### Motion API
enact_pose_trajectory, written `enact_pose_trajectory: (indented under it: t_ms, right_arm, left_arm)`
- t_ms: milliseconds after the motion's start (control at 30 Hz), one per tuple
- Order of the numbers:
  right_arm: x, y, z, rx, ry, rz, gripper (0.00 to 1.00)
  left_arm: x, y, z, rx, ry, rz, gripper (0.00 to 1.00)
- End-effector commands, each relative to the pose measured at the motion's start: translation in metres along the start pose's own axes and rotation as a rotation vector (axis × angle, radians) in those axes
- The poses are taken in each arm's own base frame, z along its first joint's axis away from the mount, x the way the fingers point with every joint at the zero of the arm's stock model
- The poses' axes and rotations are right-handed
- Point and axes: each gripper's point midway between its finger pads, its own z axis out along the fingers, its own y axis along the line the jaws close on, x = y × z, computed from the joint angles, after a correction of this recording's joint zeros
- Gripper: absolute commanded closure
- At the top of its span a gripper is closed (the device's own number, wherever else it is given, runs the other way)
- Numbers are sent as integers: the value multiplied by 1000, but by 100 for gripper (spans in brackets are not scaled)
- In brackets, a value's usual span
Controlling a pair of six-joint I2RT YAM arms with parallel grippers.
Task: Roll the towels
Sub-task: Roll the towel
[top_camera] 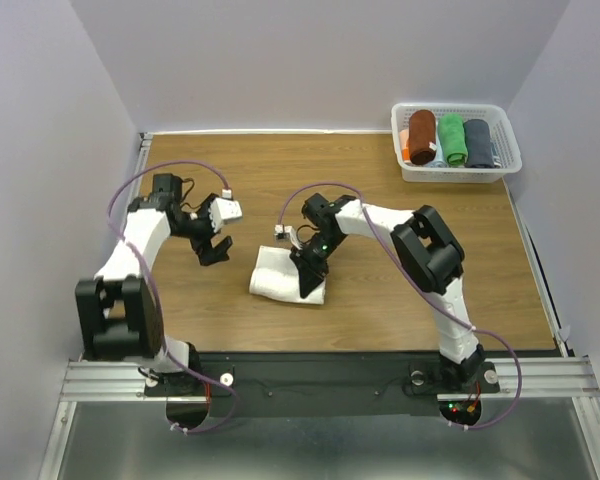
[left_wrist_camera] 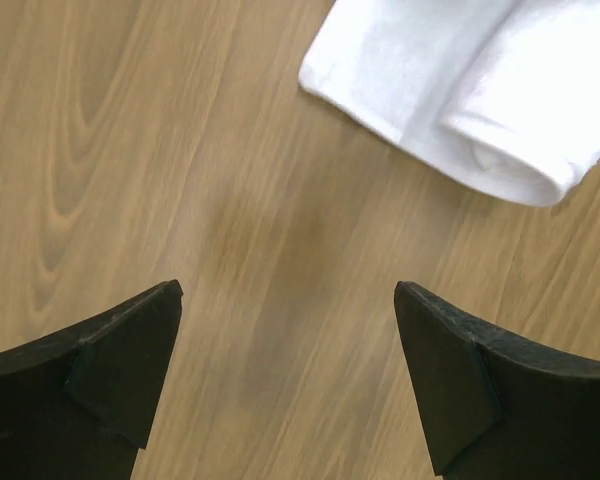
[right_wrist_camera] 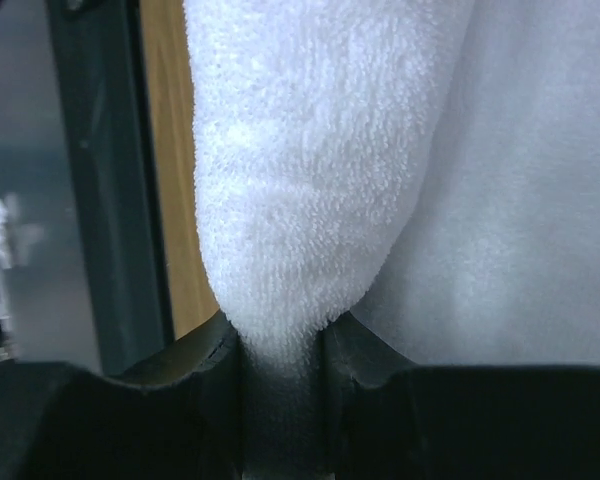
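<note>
The white towel (top_camera: 276, 283), part-rolled on the surface (top_camera: 400, 300), is being pinched near its right end by the right fingers (right_wrist_camera: 180, 400); the left fingers (left_wrist_camera: 100, 380) are being held wide, just left of the towel.

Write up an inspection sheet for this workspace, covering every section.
Surface: wooden table, bare wood around the work.
Job's things: white towel partly rolled at the centre; blue-grey towel rolled, in the basket.
Clutter: white basket at the far right corner, also holding a rust-brown towel and a green towel, both rolled.
Grippers: left gripper jaws wide open over bare wood, clear of the towel; right gripper jaws pinching a fold of the white towel.
Cables: purple cables loop along both arms, off the towel.
Surroundings: plain grey walls; metal rail at the near edge.
</note>
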Motion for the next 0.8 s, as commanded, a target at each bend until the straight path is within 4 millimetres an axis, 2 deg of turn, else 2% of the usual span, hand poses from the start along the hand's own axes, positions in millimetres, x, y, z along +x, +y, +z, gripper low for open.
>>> enact_pose_trajectory:
  t_ms: [0,33,100,133,233,267,300,367,433,467,500,600,767]
  right_arm:
    - [23,29,3,-192,75,220,99]
    - [25,25,6,-216,71,243,99]
    - [25,26,5,-244,73,278,99]
    - [21,24,3,-260,51,273,99]
    - [24,17,2,-301,38,311,99]
    - [25,16,2,-311,39,318,99]
    - [30,14,3,-324,46,346,99]
    - [32,10,2,-330,35,348,99]
    - [35,5,4,-336,33,357,99]
    - [36,4,4,-337,34,357,99]
    - [38,3,5,-341,33,355,99]
    - [39,1,6,-344,33,355,99]
    - [40,-1,6,-340,34,339,99]
  left_arm:
    - [-22,-24,1,-115,-33,216,1]
    - [-27,-45,8,-121,-26,304,1]
    - [-32,-64,15,-129,-25,386,1]
    - [-46,-82,19,-134,-42,464,1]
    - [-45,-108,35,-127,-45,553,1]
    - [-50,-114,38,-120,-48,586,1]
    - [-53,-131,49,-72,-55,624,1]
    - [-54,-147,63,-35,-54,634,1]
    - [-54,-155,74,-33,-46,647,1]
    - [-54,-151,78,-74,-30,651,1]
    - [-59,-157,86,-84,-56,662,1]
    - [-58,-158,97,-112,-45,683,1]
    - [-37,-164,119,-97,36,723,1]
